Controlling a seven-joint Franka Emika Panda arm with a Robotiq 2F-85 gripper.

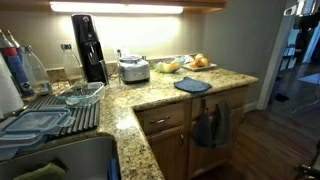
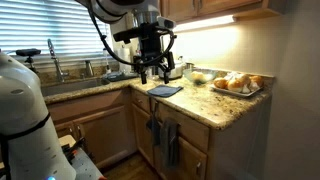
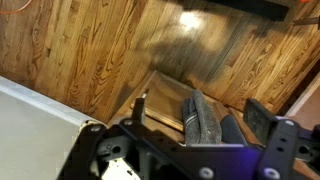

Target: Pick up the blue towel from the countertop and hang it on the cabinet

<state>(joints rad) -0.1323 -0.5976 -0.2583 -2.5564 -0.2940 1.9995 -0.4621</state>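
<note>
The blue towel (image 1: pixel 192 85) lies flat on the granite countertop (image 1: pixel 150 92) near its front edge; it also shows in an exterior view (image 2: pixel 166 91). My gripper (image 2: pixel 152 70) hangs out in front of the counter, over the floor, fingers apart and empty. In the wrist view the open gripper (image 3: pixel 202 105) frames a grey towel (image 3: pixel 200 122) that hangs over the top of a wooden cabinet door (image 3: pixel 160 85). That hung grey towel shows on the cabinet front in both exterior views (image 1: pixel 212 124) (image 2: pixel 160 135). The blue towel is out of the wrist view.
A plate of fruit and bread (image 2: pixel 236 83) and a bowl (image 2: pixel 200 76) stand on the counter beyond the towel. A toaster (image 1: pixel 133 69), a black soda maker (image 1: pixel 90 47), a dish rack (image 1: pixel 60 105) and the sink (image 2: pixel 70 85) are nearby. Wood floor (image 3: pixel 90 50) lies below.
</note>
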